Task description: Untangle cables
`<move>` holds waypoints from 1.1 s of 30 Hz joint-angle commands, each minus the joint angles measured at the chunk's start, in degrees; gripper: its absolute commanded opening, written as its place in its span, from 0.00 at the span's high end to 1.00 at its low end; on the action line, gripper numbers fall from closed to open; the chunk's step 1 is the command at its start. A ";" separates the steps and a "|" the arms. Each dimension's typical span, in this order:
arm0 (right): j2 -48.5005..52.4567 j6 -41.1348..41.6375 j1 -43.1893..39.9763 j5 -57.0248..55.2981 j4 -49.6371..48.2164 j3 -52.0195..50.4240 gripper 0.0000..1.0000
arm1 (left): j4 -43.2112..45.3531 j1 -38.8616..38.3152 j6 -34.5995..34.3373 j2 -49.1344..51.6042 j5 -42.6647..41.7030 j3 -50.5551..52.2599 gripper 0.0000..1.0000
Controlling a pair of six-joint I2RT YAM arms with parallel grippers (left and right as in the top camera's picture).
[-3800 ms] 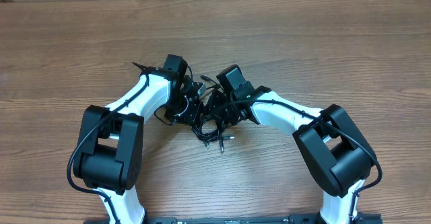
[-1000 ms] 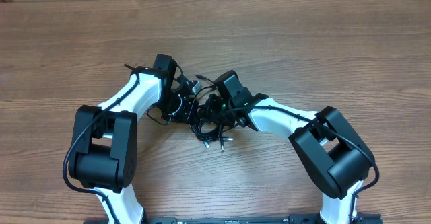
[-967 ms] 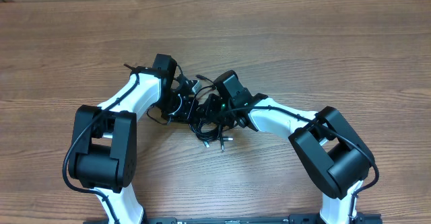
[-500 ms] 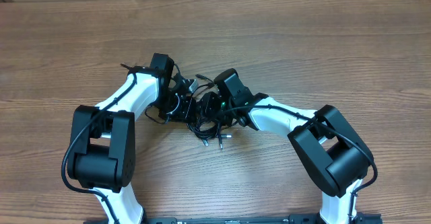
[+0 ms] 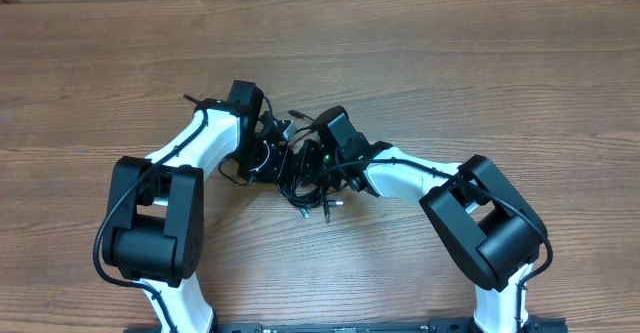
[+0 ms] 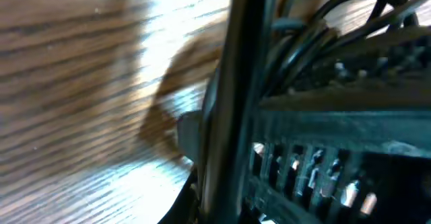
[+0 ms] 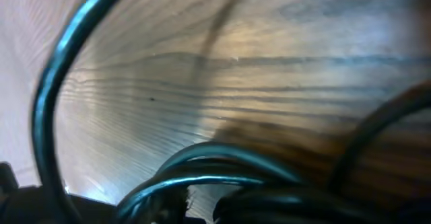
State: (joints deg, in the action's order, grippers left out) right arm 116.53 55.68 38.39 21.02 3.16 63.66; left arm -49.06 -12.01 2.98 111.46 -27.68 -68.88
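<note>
Left of centre in the overhead view, at the left gripper: closed all the way, nosed into the left edge of the cables; cannot tell from the blurred wrist view whether a strand is pinched. At centre of frame, on the table: bunched in a small dark knot, silver plug tips poking out below. Likely light, limp and springy, apt to slip through pads and drag the whole knot along; best taken at a free plug end or outer loop, not mid-bundle. Just right of centre, at the right gripper: down in the knot, part open, grip impossible to judge.
</note>
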 commanded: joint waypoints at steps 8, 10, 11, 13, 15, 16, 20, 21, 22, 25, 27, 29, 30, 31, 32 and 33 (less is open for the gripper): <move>1.25 -11.89 -4.98 15.69 -2.08 -0.61 0.96 | -3.13 -0.39 4.87 0.55 -5.64 0.26 0.96; 0.50 -14.56 -6.73 19.23 -2.10 -0.61 0.96 | -3.80 -0.02 5.70 0.50 -6.73 0.26 0.96; 0.17 -16.15 -7.34 20.79 -2.23 -0.61 0.96 | -4.07 0.22 6.14 0.48 -7.39 0.24 0.96; -0.46 -19.23 -8.24 24.48 -2.89 -0.61 0.96 | -4.33 0.92 6.27 0.48 -8.55 0.22 0.96; -0.85 -20.48 -8.66 27.56 -3.89 -0.61 0.96 | -4.59 1.60 6.27 0.48 -9.51 0.20 0.96; -0.96 -20.98 -8.83 28.50 -4.07 -0.61 0.96 | -4.74 1.90 6.27 0.48 -9.51 0.13 0.96; -1.14 -23.21 -9.90 32.85 -5.09 -0.61 0.96 | -5.09 3.26 6.27 0.50 -9.29 0.09 0.96; -1.14 -24.28 -10.19 34.99 -6.03 -0.61 0.96 | -5.07 3.41 6.25 0.50 -9.01 0.09 0.96; -1.14 -24.55 -10.51 37.16 -7.17 -0.61 0.96 | -4.96 3.43 6.19 0.50 -7.93 0.09 0.96; -1.14 -24.52 -11.61 43.65 -11.41 -0.61 0.96 | -4.92 3.41 3.21 0.50 -2.95 0.11 0.96; -1.14 -24.48 -12.24 46.18 -13.22 -0.61 0.96 | -4.83 3.37 1.01 0.50 0.90 0.15 0.96; -1.25 -24.48 -12.92 47.93 -13.79 -0.61 0.96 | -4.68 3.37 -1.81 0.52 5.35 0.15 0.92; -1.27 -24.48 -13.14 48.54 -13.84 -0.61 0.96 | -4.66 3.37 -3.04 0.52 6.82 0.15 0.92; -1.33 -24.48 -13.42 49.37 -13.88 -0.61 0.96 | -4.66 3.37 -3.93 0.52 7.87 0.15 0.91; -1.36 -24.48 -13.75 50.38 -14.12 -0.61 0.96 | -4.66 3.37 -4.61 0.52 8.72 0.15 0.92; -1.46 -24.41 -14.08 51.41 -14.56 -0.61 0.96 | -4.66 3.37 -4.74 0.52 9.05 0.15 0.92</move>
State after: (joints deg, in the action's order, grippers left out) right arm 117.56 32.36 26.30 63.57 -9.47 62.46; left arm -53.19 -8.88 1.21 111.46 -28.97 -69.17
